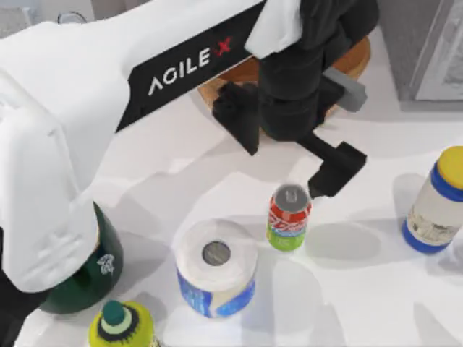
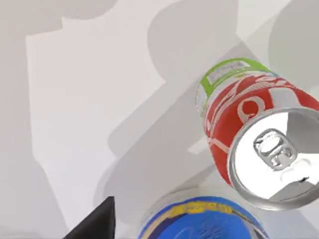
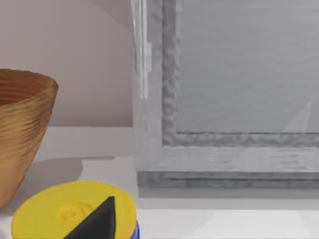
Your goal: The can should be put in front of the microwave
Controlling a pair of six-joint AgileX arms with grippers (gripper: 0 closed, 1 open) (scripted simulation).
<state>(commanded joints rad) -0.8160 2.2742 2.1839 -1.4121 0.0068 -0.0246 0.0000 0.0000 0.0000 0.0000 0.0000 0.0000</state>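
1 can (image 1: 289, 217) stands beside 1 paper roll (image 1: 216, 268).

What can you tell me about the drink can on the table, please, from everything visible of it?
The can is small and slim, metal by its look, with a red upper part bearing white lettering, a lime-green lower band and a shiny silver top with an unopened pull tab, seen close in the left wrist view. It stands upright on the white table, near the middle, beside the paper roll but apart from it. The left hand hovers just behind and above it; nothing grips it.
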